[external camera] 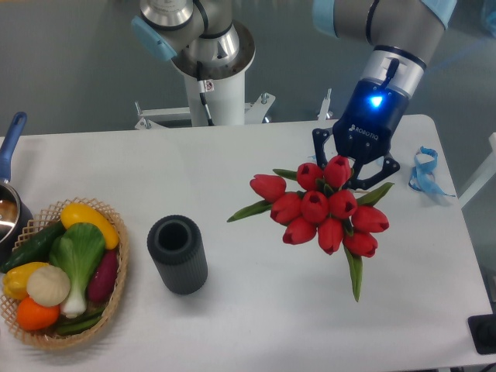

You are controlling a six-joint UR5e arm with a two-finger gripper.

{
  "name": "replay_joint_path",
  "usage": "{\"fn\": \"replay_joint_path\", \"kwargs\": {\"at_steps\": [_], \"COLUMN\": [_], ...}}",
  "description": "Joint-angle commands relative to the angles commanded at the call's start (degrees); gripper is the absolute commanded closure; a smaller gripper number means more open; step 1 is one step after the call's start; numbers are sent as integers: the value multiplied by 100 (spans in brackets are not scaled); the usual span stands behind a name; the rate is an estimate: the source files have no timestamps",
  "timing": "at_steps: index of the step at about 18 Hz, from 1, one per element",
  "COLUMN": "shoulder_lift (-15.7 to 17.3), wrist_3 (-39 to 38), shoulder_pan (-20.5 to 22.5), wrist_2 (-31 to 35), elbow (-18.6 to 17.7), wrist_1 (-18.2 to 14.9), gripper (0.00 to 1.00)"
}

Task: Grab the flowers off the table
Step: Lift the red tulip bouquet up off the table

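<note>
The flowers (325, 209), a bunch of red tulips with green leaves, are at the right of the white table (256, 310). Their blossoms face up toward the camera and the stems are hidden beneath them. My gripper (353, 163) comes down from the upper right, right behind the top of the bunch. Its black fingers (385, 166) straddle the bunch and their tips are hidden by the blossoms. The bunch stands upright in the grip, so the gripper appears shut on the stems.
A black ribbed cylinder vase (177, 254) stands left of the flowers. A wicker basket of vegetables (62, 271) and a pot with a blue handle (11, 178) are at the far left. A blue ribbon scrap (425, 172) lies near the right edge. The arm's base (209, 70) is at the back.
</note>
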State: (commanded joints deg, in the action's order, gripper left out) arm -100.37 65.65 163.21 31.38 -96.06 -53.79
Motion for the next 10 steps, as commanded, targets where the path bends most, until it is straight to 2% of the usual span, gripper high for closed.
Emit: {"fn": "replay_joint_path", "kwargs": {"at_steps": [10], "shoulder_lift": [0], "wrist_3": [0], "shoulder_pan": [70], "wrist_2": [-167], "elbow": [-9], "wrist_1": [0], "gripper": [85]}}
